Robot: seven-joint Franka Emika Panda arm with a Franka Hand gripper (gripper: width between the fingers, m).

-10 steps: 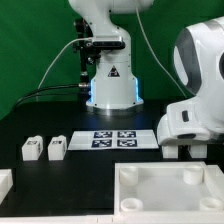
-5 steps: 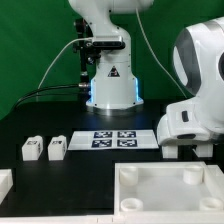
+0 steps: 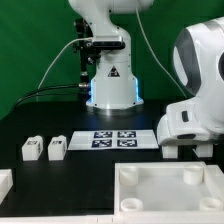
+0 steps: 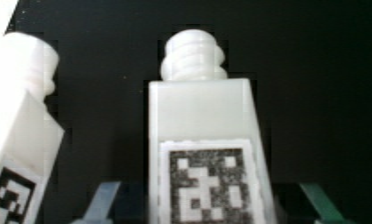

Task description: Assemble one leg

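In the wrist view a white leg [image 4: 204, 110] with a threaded tip and a black-and-white tag lies between my fingers [image 4: 105, 200]. There is a dark gap on each side in this view, but the gripper [image 4: 204, 204] has closed on it. A second leg [image 4: 23, 110] lies beside it. In the exterior view the gripper [image 3: 184, 151] is low over the table at the right, behind the large white panel [image 3: 160, 190]. The legs under it are hidden there. Two more legs [image 3: 31, 149] [image 3: 56, 149] stand at the exterior view's left.
The marker board [image 3: 115, 138] lies in the middle before the robot base [image 3: 110, 85]. A white part's corner [image 3: 5, 182] shows at the exterior view's left edge. The panel fills the front right.
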